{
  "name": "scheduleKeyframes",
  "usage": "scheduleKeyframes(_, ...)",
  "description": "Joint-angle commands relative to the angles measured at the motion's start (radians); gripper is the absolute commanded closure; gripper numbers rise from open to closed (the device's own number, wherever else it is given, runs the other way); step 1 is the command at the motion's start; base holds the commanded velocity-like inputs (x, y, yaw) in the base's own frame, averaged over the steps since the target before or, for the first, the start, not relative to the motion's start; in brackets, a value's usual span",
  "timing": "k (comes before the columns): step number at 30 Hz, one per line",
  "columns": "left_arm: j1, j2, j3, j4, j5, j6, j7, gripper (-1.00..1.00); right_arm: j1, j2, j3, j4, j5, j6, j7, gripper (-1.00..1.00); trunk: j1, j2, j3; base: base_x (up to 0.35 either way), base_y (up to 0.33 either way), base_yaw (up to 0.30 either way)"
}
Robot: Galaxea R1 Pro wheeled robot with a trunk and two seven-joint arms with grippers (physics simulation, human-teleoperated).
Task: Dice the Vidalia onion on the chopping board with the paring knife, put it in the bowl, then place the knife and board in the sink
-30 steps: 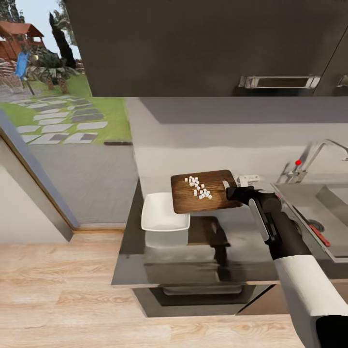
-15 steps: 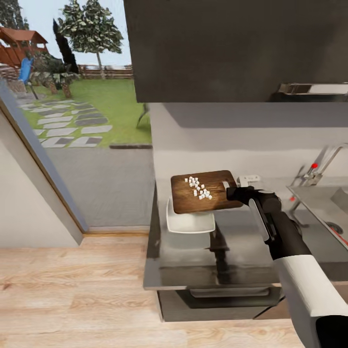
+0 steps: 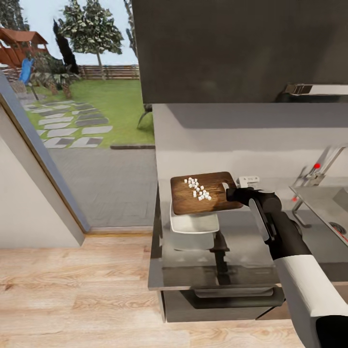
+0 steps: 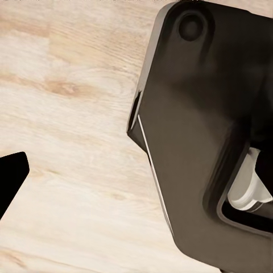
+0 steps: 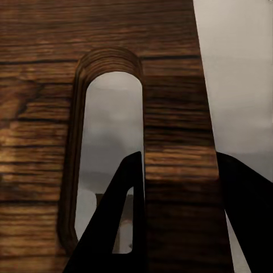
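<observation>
The robot's right tool [image 3: 232, 192] was clamped on the handle end of the chopping board [image 3: 203, 192], holding it level in the air above the white bowl [image 3: 194, 224] on the grey counter [image 3: 241, 241]; the right wrist view showed the dark fingers [image 5: 122, 216] pinching the strip of wood beside the board's handle slot. A loose heap of white diced onion [image 3: 197, 188] lay near the middle of the board, with nothing around it to hold it in. The bowl, as far as its uncovered front part showed, appeared empty, the board hiding its rear half. The likeliest trouble from here was spillage: the board overhung the bowl only in part, so a tilt toward the wrong edge, or too quick a tip, could scatter the dice onto the counter or over its end to the wooden floor [image 3: 72, 290]. A one-sided grip at the handle might also let the board swing or slip as it tilted. The sink [image 3: 328, 208] stood well apart at the right, its contents cut off by the frame. The left tool's state could not be told from its wrist view, which looked down at floorboards past the robot's dark body.
</observation>
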Motion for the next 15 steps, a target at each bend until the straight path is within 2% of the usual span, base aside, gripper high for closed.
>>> scheduleKeyframes(1,0.0,0.0,-0.002,-0.001,0.009,-0.001,0.001,-1.0,-0.001,-0.001,0.002,-0.001,-0.011,0.004,-0.004,1.0,0.001,-0.002,-0.001,0.0,0.0,0.0)
scheduleKeyframes(9,0.0,0.0,-0.002,-0.001,0.009,-0.001,0.001,-1.0,-0.001,0.0,0.002,-0.001,-0.023,0.003,-0.002,1.0,0.001,-0.002,0.012,0.0,0.0,0.0)
scheduleKeyframes(11,0.0,0.0,-0.002,-0.001,0.009,-0.001,0.001,-1.0,-0.001,-0.001,0.002,-0.001,-0.045,0.001,-0.002,1.0,0.001,-0.002,0.015,0.0,0.0,0.0)
scheduleKeyframes(13,0.0,0.0,-0.002,-0.001,0.009,-0.001,0.001,-1.0,-0.001,-0.002,0.002,0.0,-0.088,-0.004,-0.002,1.0,0.001,-0.002,0.018,0.0,0.0,0.0)
scheduleKeyframes(15,0.0,0.0,-0.002,-0.001,0.009,-0.001,0.001,-1.0,-0.001,-0.002,0.002,0.0,-0.099,-0.006,-0.002,1.0,0.001,-0.002,0.022,0.0,0.0,0.0)
